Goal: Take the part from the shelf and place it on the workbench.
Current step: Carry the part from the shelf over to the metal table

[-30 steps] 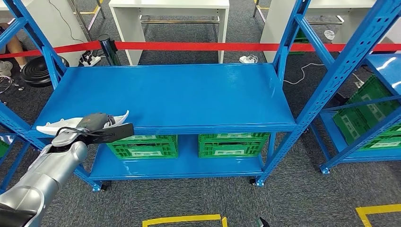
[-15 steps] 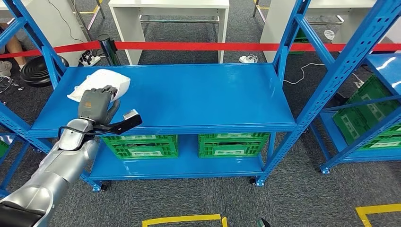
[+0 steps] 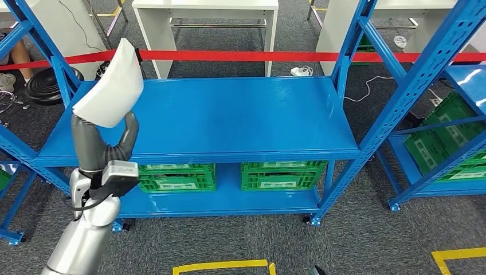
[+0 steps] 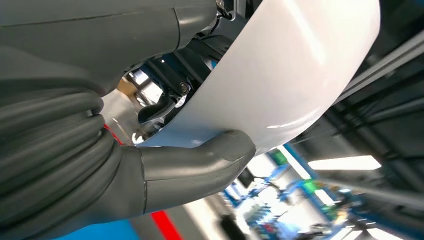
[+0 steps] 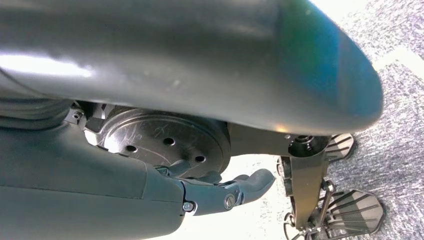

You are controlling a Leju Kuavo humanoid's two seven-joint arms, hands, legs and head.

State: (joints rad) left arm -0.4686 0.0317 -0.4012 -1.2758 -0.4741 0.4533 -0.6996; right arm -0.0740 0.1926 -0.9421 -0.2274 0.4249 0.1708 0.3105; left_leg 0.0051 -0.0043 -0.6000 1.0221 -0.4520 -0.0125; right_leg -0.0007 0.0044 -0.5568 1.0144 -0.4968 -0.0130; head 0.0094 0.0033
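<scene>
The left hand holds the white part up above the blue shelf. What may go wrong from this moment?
1. The left hand grips the white part near its lower edge, so most of it stands above the fingers; the smooth curved surface might slip or tip out.
2. The part is raised close to the blue upright of the shelf, so a wide swing could strike it.

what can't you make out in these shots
- Left hand, head view: its fingertips sit behind the white part.
- Part's far face, left wrist view: the thumb and the picture edge hide it.
- Right hand, right wrist view: mostly covered by the arm's dark shell; open or shut unclear.
</scene>
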